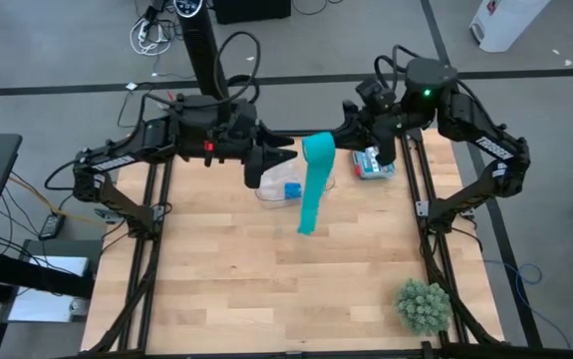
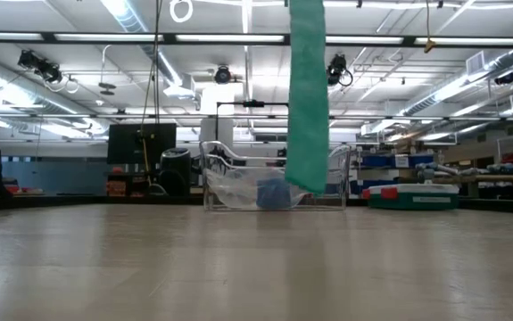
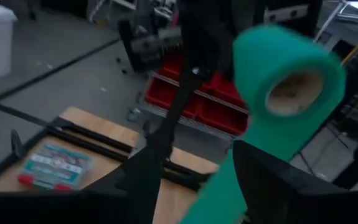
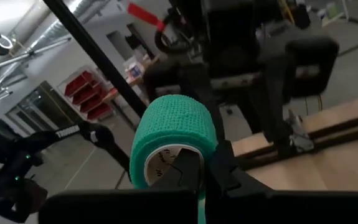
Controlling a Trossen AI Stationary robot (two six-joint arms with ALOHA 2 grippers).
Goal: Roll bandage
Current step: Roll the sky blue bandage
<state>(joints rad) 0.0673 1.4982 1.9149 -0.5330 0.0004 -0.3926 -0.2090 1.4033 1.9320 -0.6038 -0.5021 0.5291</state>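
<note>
My right end effector [image 4: 194,171] is clenched on the teal bandage [image 4: 172,146], its fingertips pinching the wall of the roll at the cardboard core, so the coil sits right at the tip of that arm with its open end facing the wrist camera. From above I see the roll held high over the far middle of the counter [image 1: 216,289], and a long tail of the same bandage [image 1: 312,194] hangs down from it, slanting toward the near side; in the low view that ribbon [image 2: 308,98] drops from the top edge and ends free above the boards, not touching them. My left end effector [image 3: 185,180] is released, its two dark fingers about half open, with the coil [image 3: 287,74] just ahead of them and the hanging strip running down between the fingers; I can't tell whether either finger brushes the fabric. In the high view the left end effector [image 1: 278,160] sits just beside the roll, facing the right one across it. Below the hanging tail stands a clear plastic container [image 1: 291,187] with a blue roll [image 1: 292,189] inside. Farther right, near the counter's far edge, lies a small flat packet [image 1: 372,166], and a green spiky plant [image 1: 424,305] sits at the near right corner.
</note>
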